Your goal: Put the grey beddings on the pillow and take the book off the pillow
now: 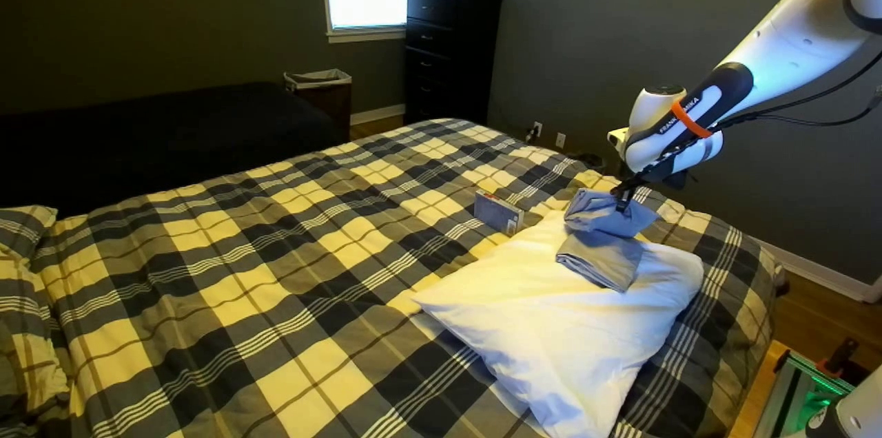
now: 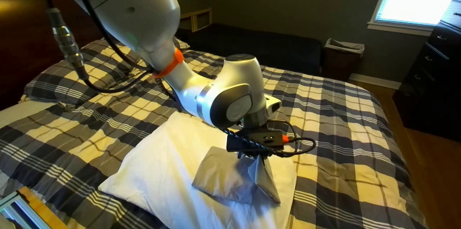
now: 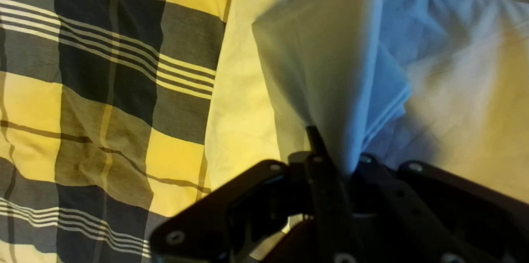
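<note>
Fingers (image 3: 328,192) clenched on a raised fold (image 3: 326,60) of the grey beddings (image 1: 601,259) keep our eyes on the white pillow (image 1: 544,335), where a flat part of the same bundle lies. Whether we are looking at one cloth doubled back or two pieces, we cannot tell. The book (image 1: 497,214) stands on edge on the plaid-covered bed (image 1: 227,273), just beside the pillow; that half of the job looks done to us, and what seems to remain is lowering and letting go.

Trouble, we judge, would come with the release. Freed while this steep, the fold could slump toward the pillow's edge, near it in the wrist view, and slide off onto the plaid. Should a finger snag between layers as the arm (image 1: 778,63) lifts away, we would expect the flat part to be dragged along and rumpled. Pressing down too hard could dent the soft pillow and tilt what rests there. The book worries us too: upright on a narrow base, it could topple if the pillow were nudged or the arm swung low on that side.
</note>
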Motion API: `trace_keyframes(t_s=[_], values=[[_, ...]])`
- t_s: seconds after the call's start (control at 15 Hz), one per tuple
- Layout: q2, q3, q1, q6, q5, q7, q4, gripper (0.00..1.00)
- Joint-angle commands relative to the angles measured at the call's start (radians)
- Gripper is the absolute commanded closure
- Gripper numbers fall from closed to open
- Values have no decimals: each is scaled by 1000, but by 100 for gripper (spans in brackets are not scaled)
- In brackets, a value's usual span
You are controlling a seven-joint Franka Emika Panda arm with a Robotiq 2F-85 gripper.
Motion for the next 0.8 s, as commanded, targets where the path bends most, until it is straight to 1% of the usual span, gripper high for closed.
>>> trace_keyframes(t_s=[0.0,0.07,0.33,0.73], values=[[-1,-15,16,0,11,-6,-1,93],[-1,-15,16,0,11,-6,-1,98],[-33,0,28,-32,33,5,-44,98],[-75,55,14,-153,184,-16,-85,98]])
